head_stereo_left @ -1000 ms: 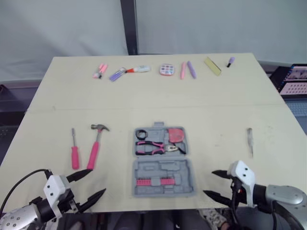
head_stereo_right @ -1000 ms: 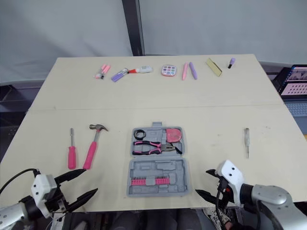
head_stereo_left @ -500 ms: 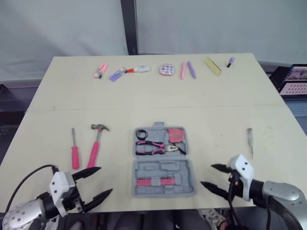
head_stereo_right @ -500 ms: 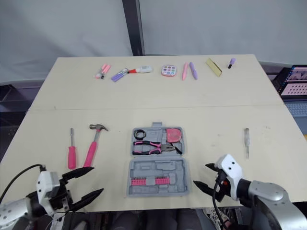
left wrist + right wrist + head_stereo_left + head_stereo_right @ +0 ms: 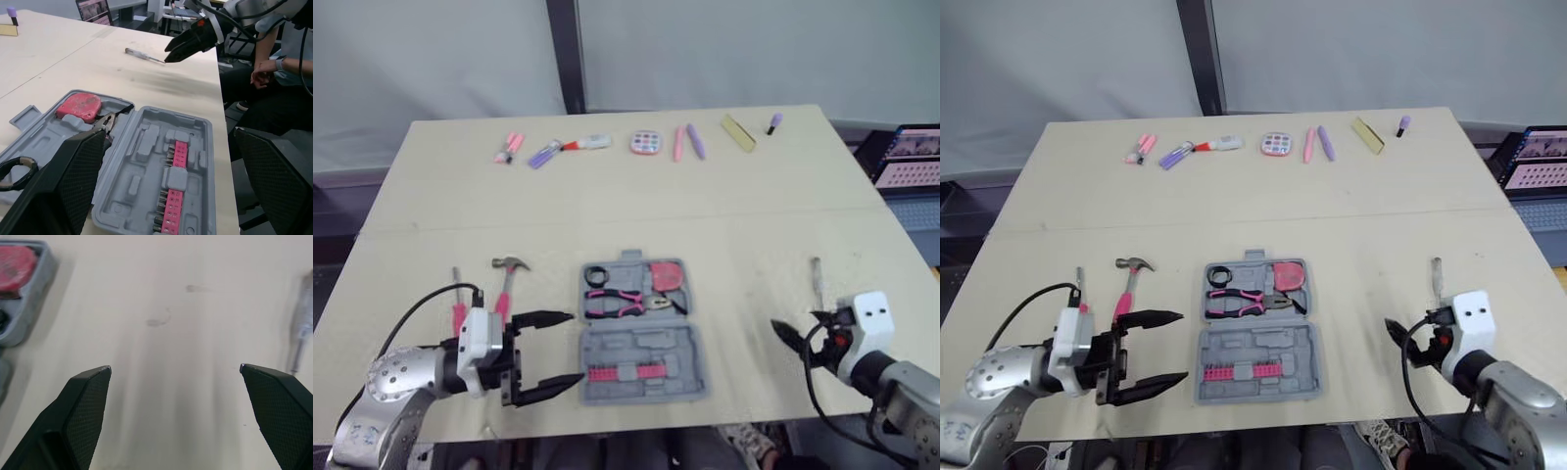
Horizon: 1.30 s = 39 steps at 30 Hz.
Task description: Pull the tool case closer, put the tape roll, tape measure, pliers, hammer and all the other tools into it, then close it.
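The grey tool case lies open at the table's front middle. Its far half holds the black tape roll, pink pliers and red tape measure. A pink bit strip sits in the near half. The pink hammer and a pink screwdriver lie to the case's left, and a small screwdriver lies to its right. My left gripper stands open beside the case's left edge. My right gripper is open over bare table, just short of the small screwdriver.
A row of pens, markers, a paint palette and a yellow block lies along the far edge. A screen stands off the table's right side. A seated person shows past the table's edge in the left wrist view.
My left gripper has swung in toward the case's left side. My right gripper has moved right and forward, toward the small screwdriver. The camera has shifted slightly.
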Tool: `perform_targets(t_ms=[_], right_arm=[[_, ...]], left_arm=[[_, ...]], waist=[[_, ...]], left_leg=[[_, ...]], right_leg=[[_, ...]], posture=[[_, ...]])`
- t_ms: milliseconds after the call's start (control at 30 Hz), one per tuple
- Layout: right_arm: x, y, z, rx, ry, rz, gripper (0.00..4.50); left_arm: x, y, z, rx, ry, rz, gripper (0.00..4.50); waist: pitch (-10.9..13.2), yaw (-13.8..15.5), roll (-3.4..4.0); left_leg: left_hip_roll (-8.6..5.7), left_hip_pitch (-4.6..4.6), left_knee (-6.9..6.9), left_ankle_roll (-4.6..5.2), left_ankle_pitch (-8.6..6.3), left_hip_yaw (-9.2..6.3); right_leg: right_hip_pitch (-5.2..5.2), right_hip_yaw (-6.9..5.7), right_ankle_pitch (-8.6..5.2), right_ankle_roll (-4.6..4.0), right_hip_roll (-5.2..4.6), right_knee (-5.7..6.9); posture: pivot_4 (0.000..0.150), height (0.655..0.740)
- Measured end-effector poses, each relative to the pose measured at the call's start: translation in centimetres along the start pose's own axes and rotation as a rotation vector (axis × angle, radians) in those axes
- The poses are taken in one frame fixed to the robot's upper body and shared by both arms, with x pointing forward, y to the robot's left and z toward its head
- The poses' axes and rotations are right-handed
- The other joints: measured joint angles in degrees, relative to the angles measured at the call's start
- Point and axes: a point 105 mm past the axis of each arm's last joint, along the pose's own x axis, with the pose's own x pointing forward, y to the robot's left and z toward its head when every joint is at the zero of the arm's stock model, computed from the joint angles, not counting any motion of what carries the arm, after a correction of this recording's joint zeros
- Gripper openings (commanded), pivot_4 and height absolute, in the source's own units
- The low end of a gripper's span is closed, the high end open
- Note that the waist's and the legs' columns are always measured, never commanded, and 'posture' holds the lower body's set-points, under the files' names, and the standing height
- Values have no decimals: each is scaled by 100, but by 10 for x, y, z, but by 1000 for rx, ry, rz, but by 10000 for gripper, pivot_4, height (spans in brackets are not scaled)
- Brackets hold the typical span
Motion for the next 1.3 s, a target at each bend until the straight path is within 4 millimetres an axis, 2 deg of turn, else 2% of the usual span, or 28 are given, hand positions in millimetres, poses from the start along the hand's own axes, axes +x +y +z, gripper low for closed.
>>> perform_targets(t_ms=[133, 433, 967, 1300], right_arm=[[10, -20, 0, 36, 27, -115, 44612], [27, -49, 2, 88, 42, -247, 44612], [73, -69, 1, 112, 91, -271, 44612], [83, -73, 7, 114, 75, -268, 44612]], left_arm=[[4, 3, 1, 7, -7, -3, 45000], [4, 3, -2, -9, -2, 12, 45000], [6, 3, -2, 0, 12, 60, 45000], [9, 3, 0, 16, 22, 74, 45000]], waist=[[-2, -29, 3], [-8, -45, 14], [-9, -60, 19], [-10, -64, 20]], left_leg=[[-1, 0, 0, 0, 0, 0], [0, 0, 0, 0, 0, 3], [1, -1, 2, 1, 1, 11], [2, -1, 3, 1, 1, 14]], right_leg=[[-2, 0, 0, 0, 0, 5], [-5, 2, 0, 0, 0, 10], [-9, 4, 0, 0, 0, 16], [-9, 5, 0, 0, 0, 15]], posture=[[1500, 7400], [1500, 7400], [1500, 7400], [1500, 7400]])
